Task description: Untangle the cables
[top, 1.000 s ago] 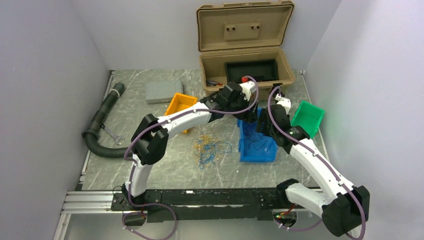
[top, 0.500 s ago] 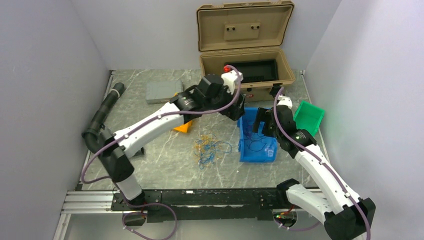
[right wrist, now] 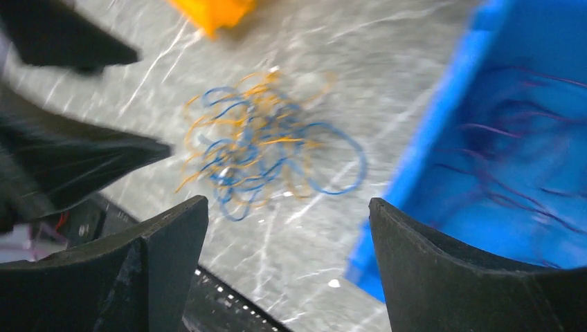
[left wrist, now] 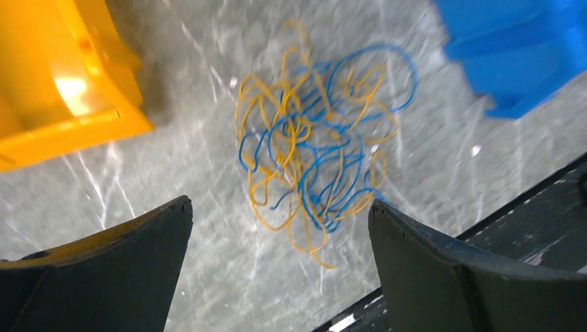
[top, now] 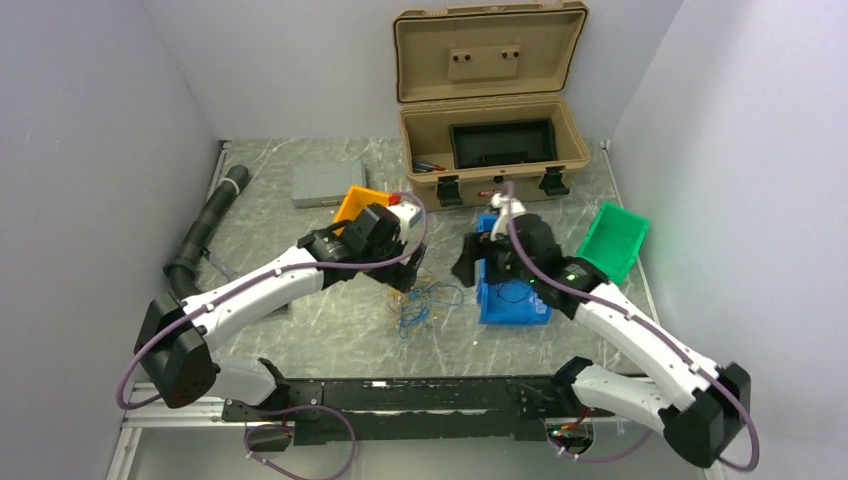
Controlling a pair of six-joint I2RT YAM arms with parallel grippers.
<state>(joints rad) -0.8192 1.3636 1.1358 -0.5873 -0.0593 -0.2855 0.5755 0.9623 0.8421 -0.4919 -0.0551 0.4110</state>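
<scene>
The grey marbled tabletop carries everything. At its far edge stands a tan toolbox with its lid up and a black tray inside. A fat black corrugated hose runs along the left side.

Of the three bins, the blue bin sits right of centre, and my right arm reaches across it. The green bin is turned at an angle near the right wall. The orange bin lies towards the far side on the left, partly behind my left arm. A flat grey case rests beside the orange bin, further left.

My left gripper hangs over the middle of the tabletop with its jaws spread wide and nothing between them. My right gripper hovers at the near left edge of the blue bin, also wide open and holding nothing.

The cables lie loose on the bare tabletop between the orange bin and the blue bin, close to the blue one. They are a small knot of thin yellow and blue strands looped through one another. Both wrist views look down at a slant on them between my fingers, which do not touch them. A few thin dark wires lie inside the blue bin, blurred in the right wrist view.
</scene>
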